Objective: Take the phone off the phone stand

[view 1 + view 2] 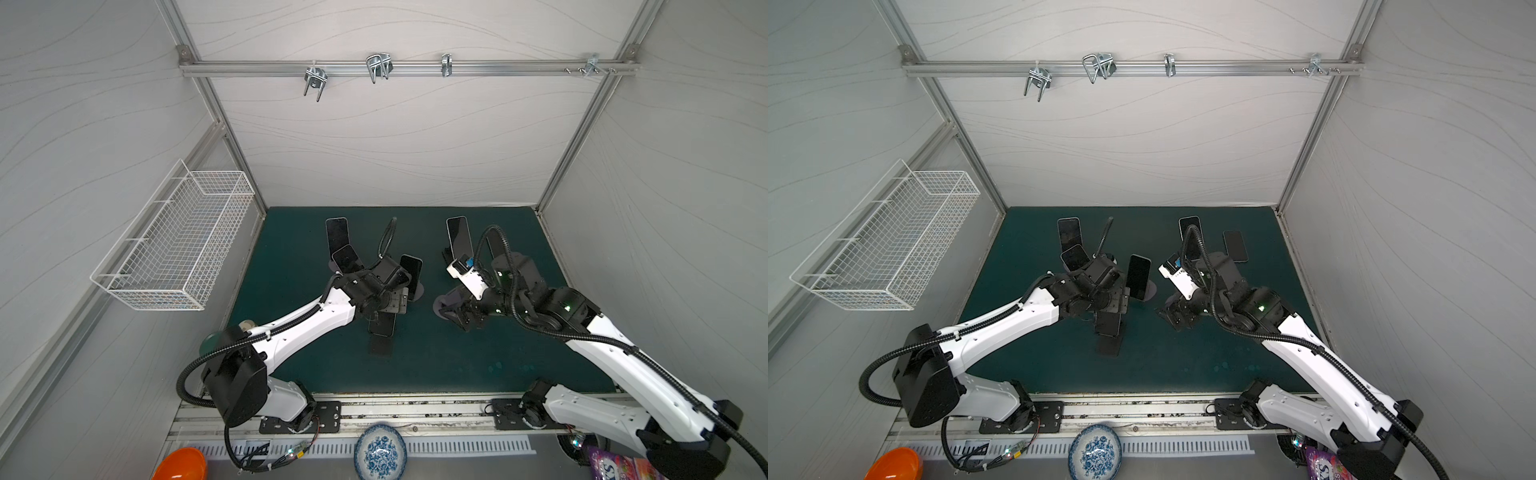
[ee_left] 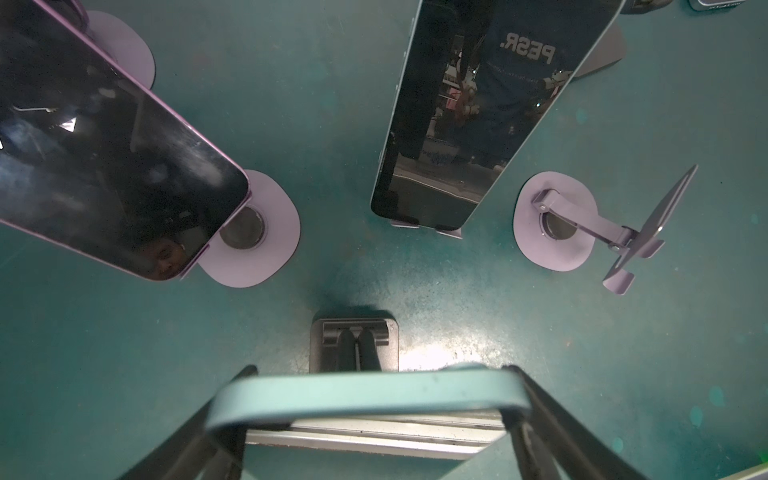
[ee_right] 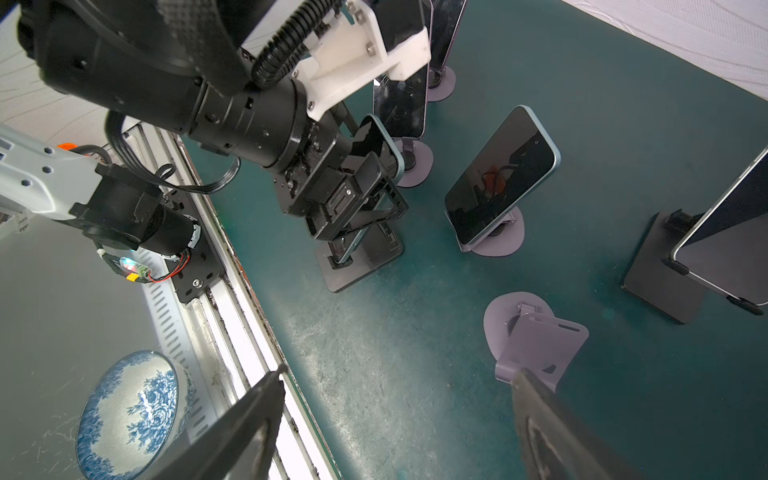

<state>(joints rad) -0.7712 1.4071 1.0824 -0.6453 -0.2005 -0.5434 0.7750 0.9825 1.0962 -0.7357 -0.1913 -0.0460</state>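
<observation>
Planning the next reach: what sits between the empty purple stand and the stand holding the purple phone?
A teal-edged phone, propped on its own stand, shows there in the left wrist view.

Left gripper (image 3: pixel 360 198) around phone (image 3: pixel 381 143), black stand (image 3: pixel 368 266) beneath

Between the left tool's (image 2: pixel 379 374) fingers (image 2: pixel 540 415), the teal-edged phone (image 2: pixel 365 392) shows only a blurred top edge; whether they press its sides cannot be told. Below it, the flat black phone stand (image 2: pixel 395 349) is half hidden. Beyond the tool, a purple-edged dark-screened phone (image 2: pixel 104 145) is cut off.
</observation>
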